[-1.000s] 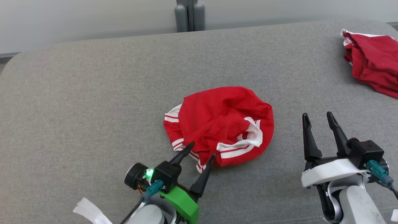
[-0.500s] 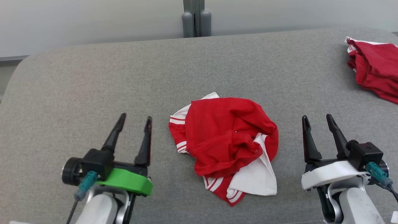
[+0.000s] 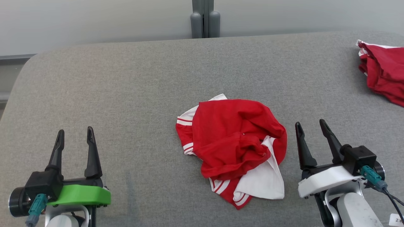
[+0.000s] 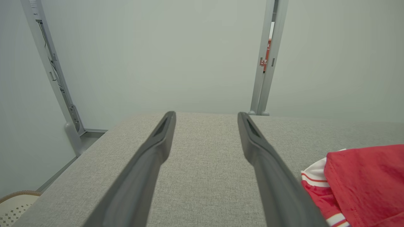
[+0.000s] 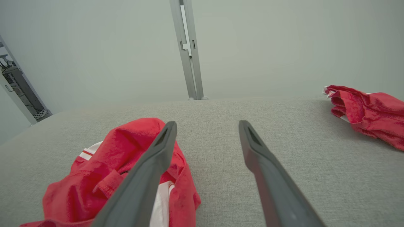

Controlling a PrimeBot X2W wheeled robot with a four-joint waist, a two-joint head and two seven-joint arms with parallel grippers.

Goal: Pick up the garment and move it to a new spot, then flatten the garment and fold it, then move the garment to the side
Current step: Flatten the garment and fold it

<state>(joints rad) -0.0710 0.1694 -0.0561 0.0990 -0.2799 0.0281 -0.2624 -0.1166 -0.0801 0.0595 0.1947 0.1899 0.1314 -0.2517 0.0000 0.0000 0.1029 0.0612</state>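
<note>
A crumpled red garment (image 3: 235,142) with white trim and stripes lies in a heap at the middle of the grey padded table (image 3: 126,94). It also appears at the right edge of the left wrist view as the garment (image 4: 363,183) and at the lower left of the right wrist view as the garment (image 5: 120,176). My left gripper (image 3: 75,134) stands open at the lower left, well apart from the cloth, nothing between its fingers. Just right of the heap my right gripper (image 3: 310,125) is open and empty too.
A second red garment (image 3: 382,72) lies bunched at the table's far right edge, also seen as red cloth (image 5: 366,110) in the right wrist view. A grey post (image 3: 205,19) stands behind the table against the pale wall. A woven basket (image 4: 15,205) sits on the floor left of the table.
My left gripper has let go of the garment's near edge and drawn back to the lower left. The heap has settled with a white panel now showing. The camera has shifted slightly.
</note>
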